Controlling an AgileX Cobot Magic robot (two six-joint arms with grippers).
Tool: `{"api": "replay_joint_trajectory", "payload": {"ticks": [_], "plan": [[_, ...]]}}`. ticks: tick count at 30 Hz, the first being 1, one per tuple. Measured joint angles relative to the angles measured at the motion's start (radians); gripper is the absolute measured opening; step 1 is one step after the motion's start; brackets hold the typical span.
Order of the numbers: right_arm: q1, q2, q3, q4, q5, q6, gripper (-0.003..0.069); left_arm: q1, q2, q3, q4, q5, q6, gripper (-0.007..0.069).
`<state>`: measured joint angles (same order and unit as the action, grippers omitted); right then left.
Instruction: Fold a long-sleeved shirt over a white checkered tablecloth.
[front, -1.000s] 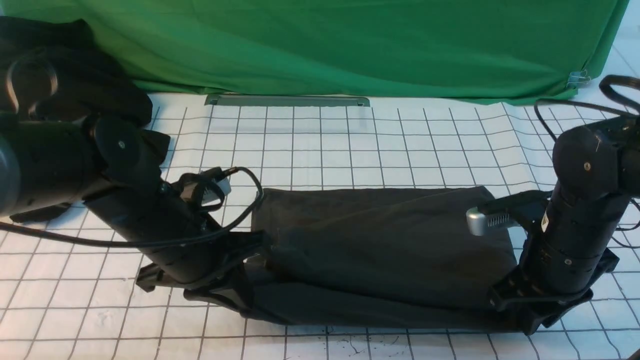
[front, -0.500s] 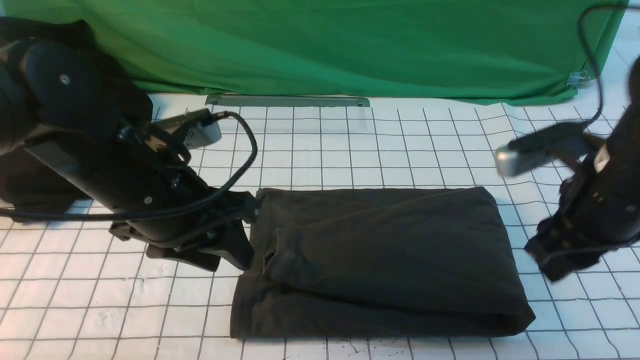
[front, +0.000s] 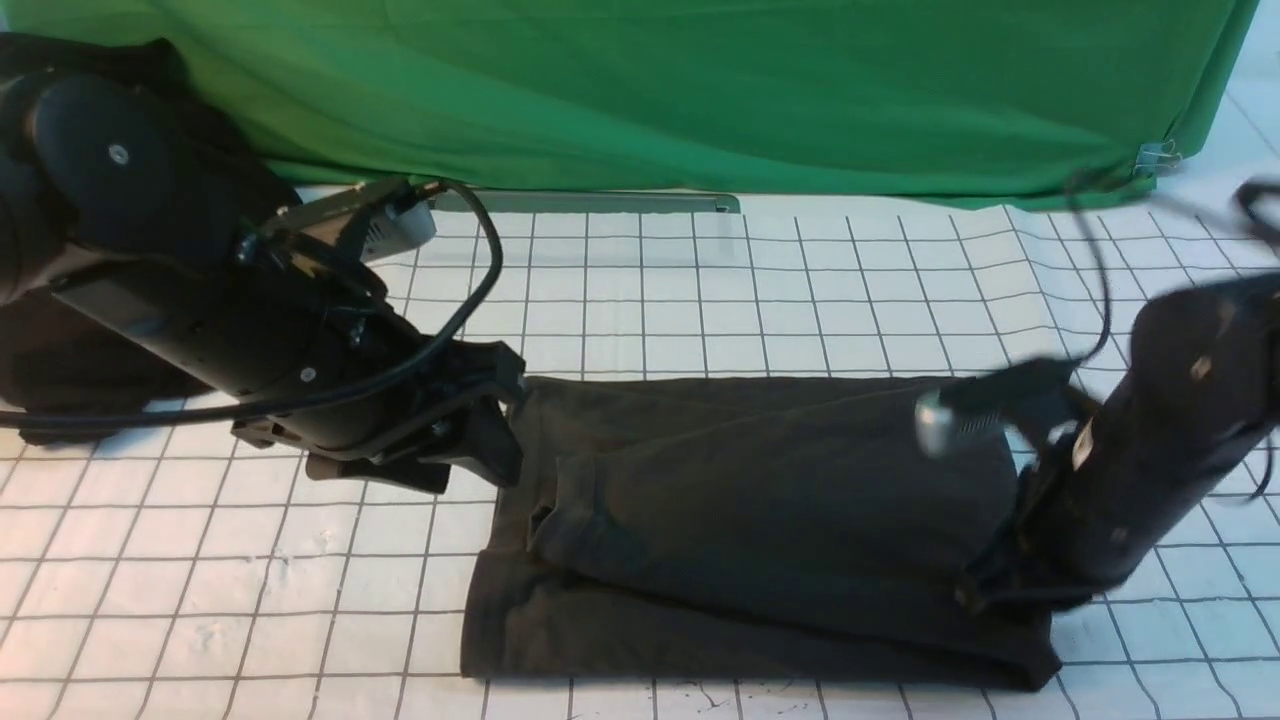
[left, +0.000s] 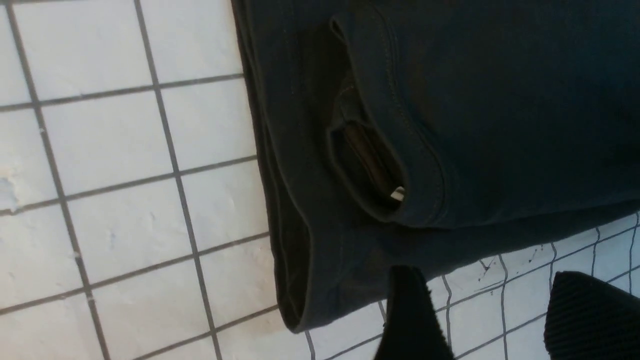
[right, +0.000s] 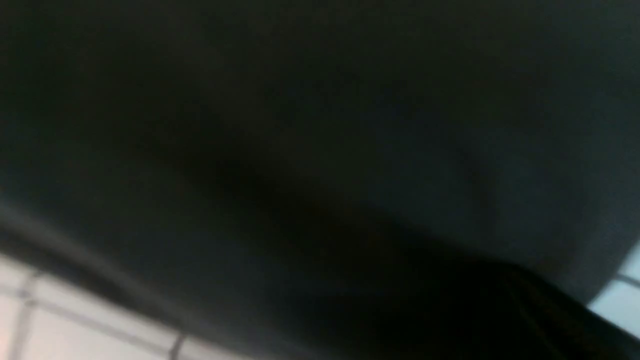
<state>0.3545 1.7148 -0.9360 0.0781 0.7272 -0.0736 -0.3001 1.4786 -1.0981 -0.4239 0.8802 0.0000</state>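
Observation:
The long-sleeved shirt (front: 760, 520) lies folded into a dark charcoal oblong on the white checkered tablecloth (front: 300, 620). My left gripper (front: 490, 440) hovers at the shirt's far left corner. In the left wrist view this gripper (left: 500, 320) is open, with only tablecloth (left: 125, 200) between its fingers (left: 410, 320). The shirt's (left: 475, 100) neck opening and a bit of white label (left: 397, 193) show there. My right gripper (front: 1000, 590), blurred, is low over the shirt's right end. The right wrist view is filled with dark shirt (right: 300, 125), and the jaws are lost in it.
A blacker heap of fabric (front: 60, 350) lies at the far left behind my left arm. The green backdrop (front: 700, 90) hangs across the back, with a grey metal strip (front: 600, 202) at its foot. Cables loop off both arms.
A second ago both grippers were low at the shirt's near corners. Both then lifted off, leaving the shirt folded. The right arm has now swung back down onto its right end.

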Motion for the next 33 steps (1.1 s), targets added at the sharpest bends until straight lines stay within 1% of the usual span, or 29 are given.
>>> {"api": "replay_joint_trajectory", "payload": {"ticks": [5,8,12,16,18,19,20,21,23,24,25,26,29,30,32,33], "plan": [[-0.003,0.000,-0.003,0.000,-0.015,0.000,-0.0003,0.000,0.000,0.000,0.000,-0.003,0.000,0.0358],[-0.003,-0.041,-0.029,0.000,0.024,0.000,-0.0003,0.000,-0.008,0.000,0.004,-0.011,-0.010,0.0358],[-0.003,-0.194,-0.113,-0.005,0.117,0.000,-0.0003,0.000,-0.042,0.000,0.011,-0.019,-0.021,0.0358],[-0.003,-0.390,-0.186,-0.024,0.165,0.000,-0.0002,0.000,-0.074,0.000,0.033,-0.030,-0.022,0.0344],[-0.003,-0.518,-0.190,-0.047,0.164,0.000,0.0001,0.000,-0.084,0.000,0.043,-0.031,-0.023,0.0312],[-0.003,-0.601,-0.184,-0.062,0.159,0.000,0.0005,0.000,-0.087,0.000,0.047,-0.031,-0.023,0.0283],[-0.003,-0.601,-0.184,-0.062,0.159,0.000,0.0006,0.000,-0.087,0.000,0.048,-0.031,-0.023,0.0272],[-0.003,-0.703,-0.161,-0.078,0.139,0.000,0.0013,0.000,-0.087,0.000,0.049,-0.031,-0.023,0.0223],[-0.003,-0.797,-0.126,-0.078,0.111,-0.007,0.0021,0.000,-0.087,0.000,0.052,-0.031,-0.023,0.0188],[-0.003,-0.906,-0.069,-0.084,0.061,-0.028,0.0026,0.000,-0.087,0.000,0.053,-0.031,-0.023,0.0126],[-0.003,-1.002,-0.004,-0.084,0.009,-0.047,0.0029,0.000,-0.087,0.000,0.053,-0.035,-0.023,0.0081],[-0.003,-1.070,0.062,-0.084,-0.044,-0.058,0.0030,0.000,-0.087,0.000,0.053,-0.038,-0.022,0.0054],[-0.003,-1.220,0.204,-0.084,-0.167,-0.073,0.0030,0.000,-0.087,0.000,0.054,-0.046,-0.012,0.0011],[-0.003,-1.230,0.218,-0.084,-0.167,-0.073,0.0030,0.000,-0.087,0.000,0.054,-0.046,-0.013,0.0009],[-0.003,-1.342,0.401,-0.084,-0.321,-0.078,0.0030,0.000,-0.087,0.000,0.054,-0.049,0.000,-0.0003],[-0.003,-1.365,0.434,-0.084,-0.351,-0.078,0.0030,0.000,-0.087,0.000,0.054,-0.049,0.000,-0.0003]]}}
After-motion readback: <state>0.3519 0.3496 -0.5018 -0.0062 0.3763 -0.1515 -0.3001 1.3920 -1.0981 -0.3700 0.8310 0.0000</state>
